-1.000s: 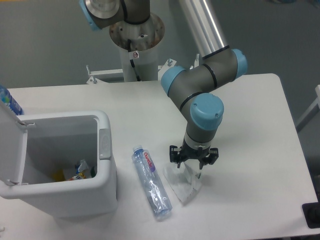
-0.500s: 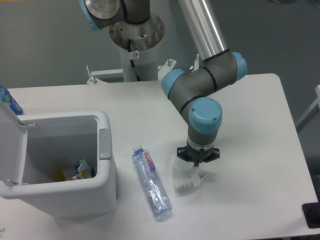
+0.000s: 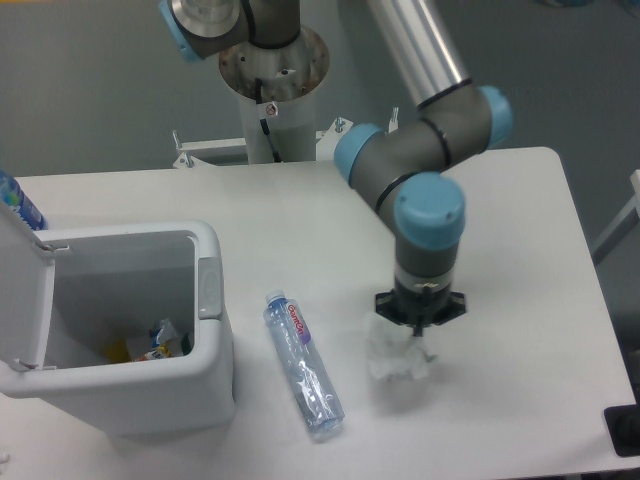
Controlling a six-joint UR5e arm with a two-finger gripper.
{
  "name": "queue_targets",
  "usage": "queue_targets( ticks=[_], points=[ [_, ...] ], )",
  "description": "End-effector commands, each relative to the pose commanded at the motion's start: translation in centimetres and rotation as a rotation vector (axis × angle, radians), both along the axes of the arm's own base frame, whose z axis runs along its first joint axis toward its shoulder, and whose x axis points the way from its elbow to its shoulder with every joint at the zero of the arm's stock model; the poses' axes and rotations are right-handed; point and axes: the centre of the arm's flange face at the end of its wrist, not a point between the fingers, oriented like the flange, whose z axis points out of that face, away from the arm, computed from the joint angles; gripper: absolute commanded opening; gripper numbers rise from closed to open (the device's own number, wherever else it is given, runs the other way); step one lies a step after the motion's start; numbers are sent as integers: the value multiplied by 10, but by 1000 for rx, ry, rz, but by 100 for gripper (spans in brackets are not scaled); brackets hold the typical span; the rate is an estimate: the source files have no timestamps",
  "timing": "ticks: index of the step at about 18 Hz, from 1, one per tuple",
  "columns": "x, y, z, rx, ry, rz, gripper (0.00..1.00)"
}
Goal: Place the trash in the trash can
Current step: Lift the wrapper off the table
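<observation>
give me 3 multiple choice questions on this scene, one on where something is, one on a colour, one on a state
1. Where does the water bottle lie?
A. inside the bin
B. on the table between the trash can and the wrapper
C. in the gripper

2. What colour are the arm's joint caps?
A. light blue
B. red
C. yellow

3. What state is the trash can's lid in?
A. shut
B. missing
C. flipped open

Answers:
1 B: the bottle lies flat on the white table, bin on its left, wrapper on its right.
2 A: the round caps on the grey joints are light blue.
3 C: the lid stands up at the bin's left side and scraps show inside.
</observation>
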Motion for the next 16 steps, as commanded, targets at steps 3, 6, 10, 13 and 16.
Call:
queue_targets(
  ticks=[3,6,10,13,16],
  points=[
    [-12,-2,47,68,57,17,0],
    [-17,2,80,198,28,79,0],
    [-8,9,108,308,-6,144,0],
    [11,9,141,401,-41,187,0],
    [52,15,179,509,-119,226,0]
  ],
)
